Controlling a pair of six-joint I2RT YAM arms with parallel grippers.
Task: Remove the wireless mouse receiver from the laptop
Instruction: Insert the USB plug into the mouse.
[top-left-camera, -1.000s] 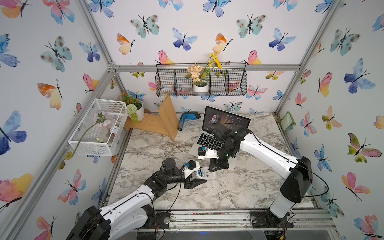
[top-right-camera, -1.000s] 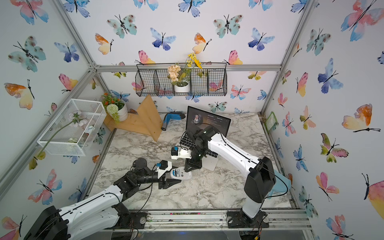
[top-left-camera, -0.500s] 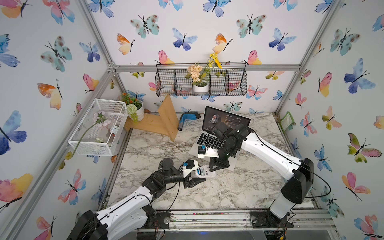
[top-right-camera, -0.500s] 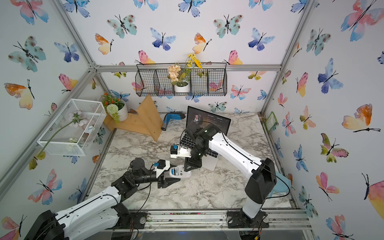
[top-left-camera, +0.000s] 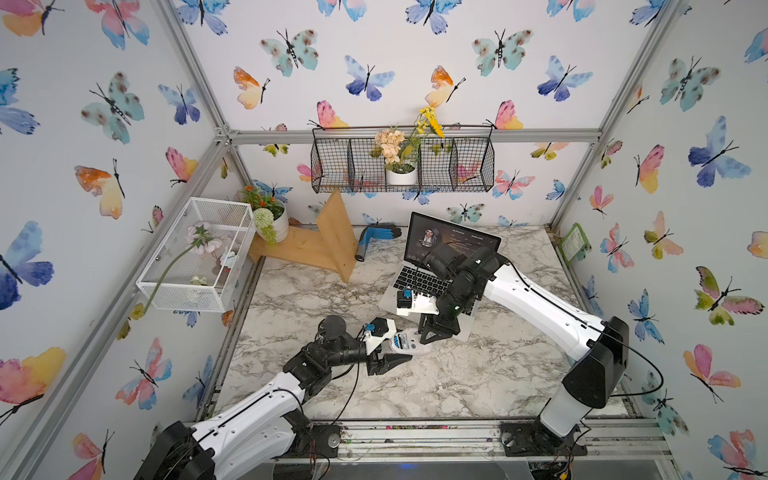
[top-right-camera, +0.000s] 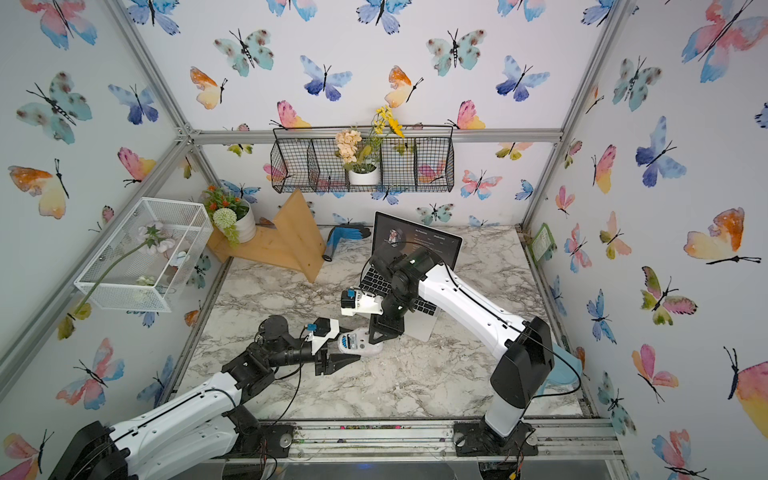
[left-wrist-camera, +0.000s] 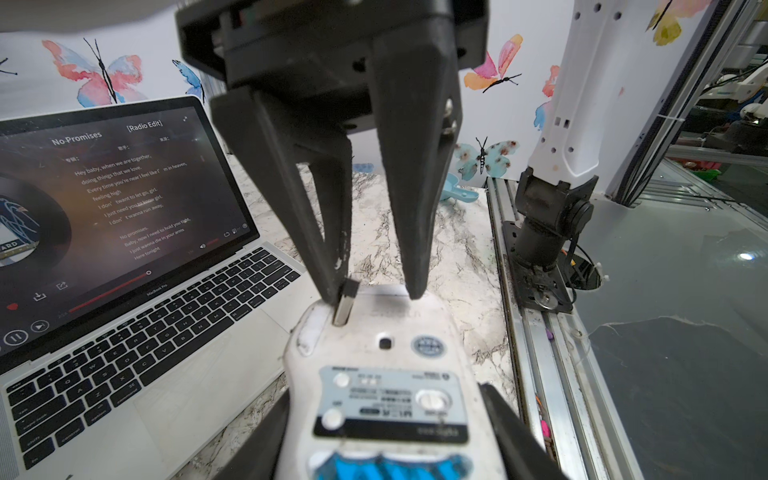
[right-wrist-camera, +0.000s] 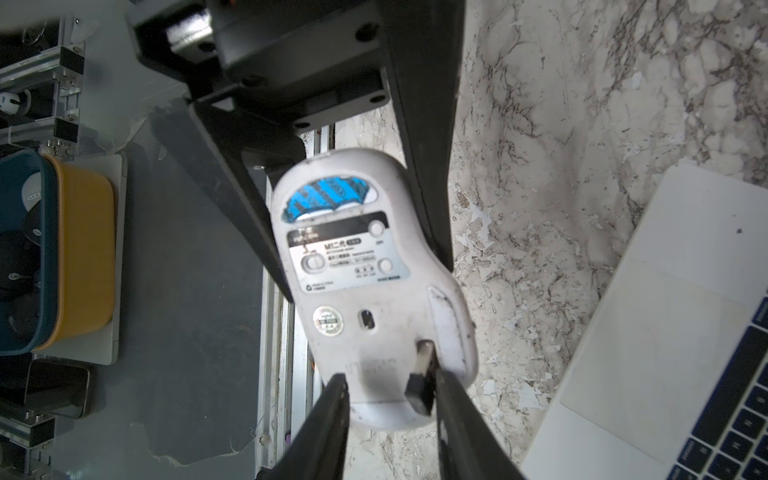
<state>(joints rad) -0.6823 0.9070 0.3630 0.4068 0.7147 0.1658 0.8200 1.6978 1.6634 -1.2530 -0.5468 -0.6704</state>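
The silver laptop (top-left-camera: 432, 282) (top-right-camera: 415, 245) (left-wrist-camera: 124, 332) (right-wrist-camera: 665, 332) stands open at the back of the marble table. My left gripper (top-left-camera: 395, 351) (left-wrist-camera: 386, 432) is shut on a white mouse (top-left-camera: 405, 343) (top-right-camera: 357, 343) (left-wrist-camera: 386, 374) (right-wrist-camera: 357, 266), held belly up just in front of the laptop. The wireless mouse receiver (left-wrist-camera: 345, 305) (right-wrist-camera: 422, 374), black cap and silver plug, stands tilted with its plug in a slot at the mouse's front end. My right gripper (top-left-camera: 432, 336) (top-right-camera: 380, 336) (right-wrist-camera: 388, 376) points down over it, open. One finger touches the cap; the other is apart from it.
A wooden stand (top-left-camera: 328, 245) with a plant pot (top-left-camera: 274, 222) and a blue-handled tool (top-left-camera: 374, 237) sit at the back left. A white wire basket (top-left-camera: 199, 253) hangs on the left wall. The table's metal rail (left-wrist-camera: 536, 332) runs along its front edge.
The right gripper's jaws have spread apart around the receiver. The left arm still holds the mouse in about the same place.
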